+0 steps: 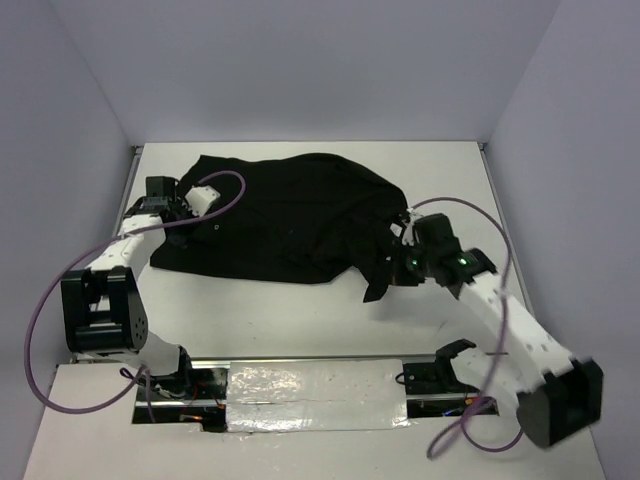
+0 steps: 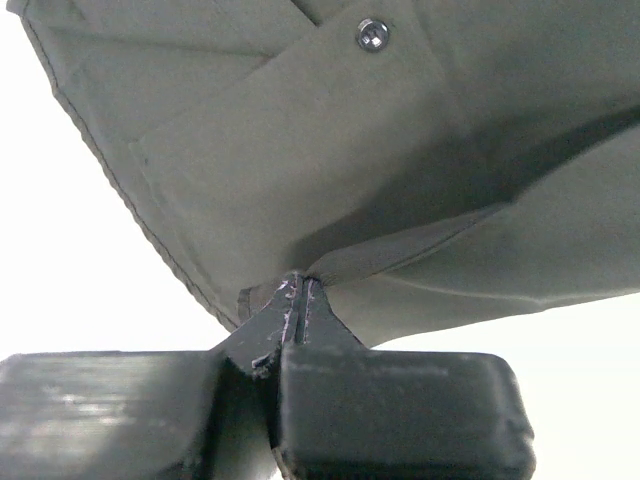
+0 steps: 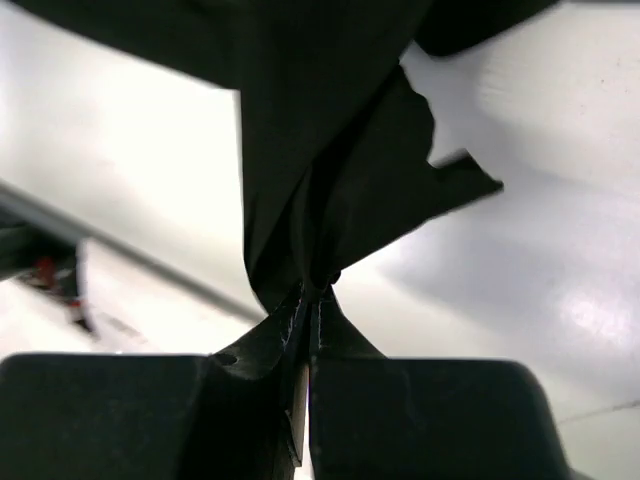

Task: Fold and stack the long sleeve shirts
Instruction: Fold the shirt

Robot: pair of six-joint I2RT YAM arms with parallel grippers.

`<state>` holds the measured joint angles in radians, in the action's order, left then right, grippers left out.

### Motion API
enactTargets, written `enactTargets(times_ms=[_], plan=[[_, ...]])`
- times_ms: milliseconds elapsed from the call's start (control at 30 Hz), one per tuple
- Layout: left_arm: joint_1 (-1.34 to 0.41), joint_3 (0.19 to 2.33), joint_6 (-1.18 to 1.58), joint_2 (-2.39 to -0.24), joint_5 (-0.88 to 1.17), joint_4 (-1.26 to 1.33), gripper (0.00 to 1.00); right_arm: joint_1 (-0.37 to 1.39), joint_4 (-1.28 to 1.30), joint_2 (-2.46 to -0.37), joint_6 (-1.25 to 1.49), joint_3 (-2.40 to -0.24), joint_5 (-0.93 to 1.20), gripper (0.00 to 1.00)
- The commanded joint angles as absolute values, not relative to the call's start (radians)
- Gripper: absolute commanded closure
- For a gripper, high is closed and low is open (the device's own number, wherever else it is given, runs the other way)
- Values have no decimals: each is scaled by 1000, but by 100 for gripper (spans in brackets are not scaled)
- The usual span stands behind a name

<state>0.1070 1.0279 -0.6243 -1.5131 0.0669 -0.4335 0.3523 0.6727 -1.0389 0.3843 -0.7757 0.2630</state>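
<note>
The black long sleeve shirt (image 1: 290,215) lies crumpled across the middle of the white table. My left gripper (image 1: 205,215) is shut on the shirt's left edge; in the left wrist view the gripper (image 2: 300,285) pinches a fold of the fabric (image 2: 330,150), which looks grey-green there, near a small metal snap (image 2: 372,35). My right gripper (image 1: 400,250) is shut on the shirt's right side and lifts a bunch of it, a corner hanging down. In the right wrist view the gripper (image 3: 315,290) pinches gathered black cloth (image 3: 320,130). The white tag is not visible.
The white table (image 1: 300,310) is boxed in by pale walls on the left, right and back. A metal strip with foil tape (image 1: 320,395) runs along the near edge between the arm bases. Purple cables loop from both arms.
</note>
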Motion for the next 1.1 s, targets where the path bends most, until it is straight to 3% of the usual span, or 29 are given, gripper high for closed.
enactTargets(times_ms=[0, 133, 433, 667, 1067], plan=[[110, 996, -626, -1421, 97, -466, 100, 364, 888, -765, 413, -834, 302, 100], [112, 954, -641, -1347, 86, -508, 100, 362, 1033, -579, 462, -981, 213, 100], [110, 867, -683, -1137, 77, -627, 100, 364, 1198, -534, 456, -1317, 124, 100], [112, 908, -686, -1057, 58, -724, 100, 364, 1356, -646, 387, -1794, 40, 100], [112, 979, -745, -950, 140, -885, 100, 362, 1316, -818, 256, -1957, 61, 100]])
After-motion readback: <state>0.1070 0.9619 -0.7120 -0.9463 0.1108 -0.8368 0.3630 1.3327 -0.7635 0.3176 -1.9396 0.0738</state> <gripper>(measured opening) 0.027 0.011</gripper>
